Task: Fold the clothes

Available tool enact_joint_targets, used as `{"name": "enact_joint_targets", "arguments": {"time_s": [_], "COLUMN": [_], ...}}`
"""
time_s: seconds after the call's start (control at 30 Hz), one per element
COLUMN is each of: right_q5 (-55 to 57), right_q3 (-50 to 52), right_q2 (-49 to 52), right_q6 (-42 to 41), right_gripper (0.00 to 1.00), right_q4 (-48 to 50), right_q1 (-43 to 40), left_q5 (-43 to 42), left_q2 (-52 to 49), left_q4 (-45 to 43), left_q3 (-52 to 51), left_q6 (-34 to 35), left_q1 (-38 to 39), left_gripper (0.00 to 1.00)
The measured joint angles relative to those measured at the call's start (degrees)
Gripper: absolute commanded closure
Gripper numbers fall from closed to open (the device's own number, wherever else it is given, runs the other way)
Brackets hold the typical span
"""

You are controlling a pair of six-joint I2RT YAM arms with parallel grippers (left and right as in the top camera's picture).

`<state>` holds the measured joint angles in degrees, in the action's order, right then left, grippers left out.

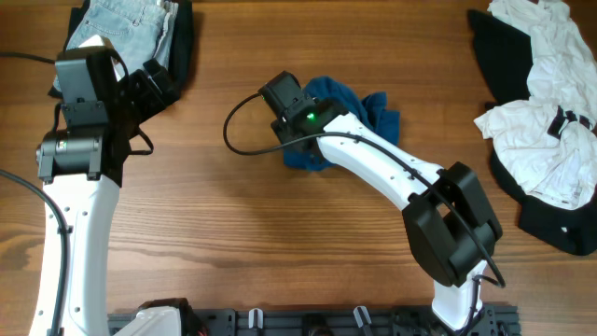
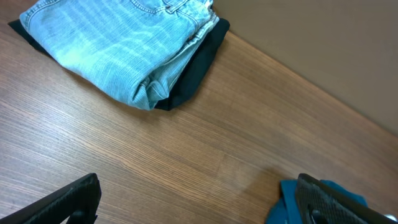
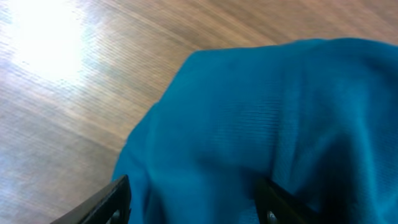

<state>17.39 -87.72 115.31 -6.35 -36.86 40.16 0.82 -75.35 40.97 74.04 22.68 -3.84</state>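
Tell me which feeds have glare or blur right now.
Right wrist view: strong white glare on the wooden table at upper left, the close deep-blue soft shirt slightly blurred. Left wrist view: sharp, evenly lit. Overhead view: clear, only soft shadows.

Shirt is lying mid-table. Jeans are sitting at the far left corner, on another folded garment. Garment pile is lying at the far right edge, well apart from shirt. Right hand is hanging over shirt's left part.
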Motion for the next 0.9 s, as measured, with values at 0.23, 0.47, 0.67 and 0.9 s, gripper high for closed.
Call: {"name": "enact_joint_targets", "arguments": {"time_s": [0.23,0.47,0.67,0.9], "right_q5": [2.67,3.28,3.72,0.98], "right_q3": [0.07,2.1,2.12,2.08], "right_q2": [0.0,0.0,0.0,-4.26], "right_q6": [-1.16,-1.62,-3.28,-6.27], "right_gripper": [0.31,0.43,0.59,0.59], "right_q4": [0.37,1.75,1.53,-6.4], "right_q1": [-1.33,-5.07,-5.79,-6.51], "left_q5": [0.0,-0.02,0.0,0.0], "left_q2": [-0.09,-0.09,-0.09,-0.09], "left_q4": [0.79,1.05,1.49,2.14], "left_q3": [0.0,0.0,0.0,0.0], "left_q6": [0.0,0.0,0.0,0.0], "left_q1": [0.0,0.0,0.0,0.0], "left_gripper": [0.0,0.0,0.0,0.0]}}
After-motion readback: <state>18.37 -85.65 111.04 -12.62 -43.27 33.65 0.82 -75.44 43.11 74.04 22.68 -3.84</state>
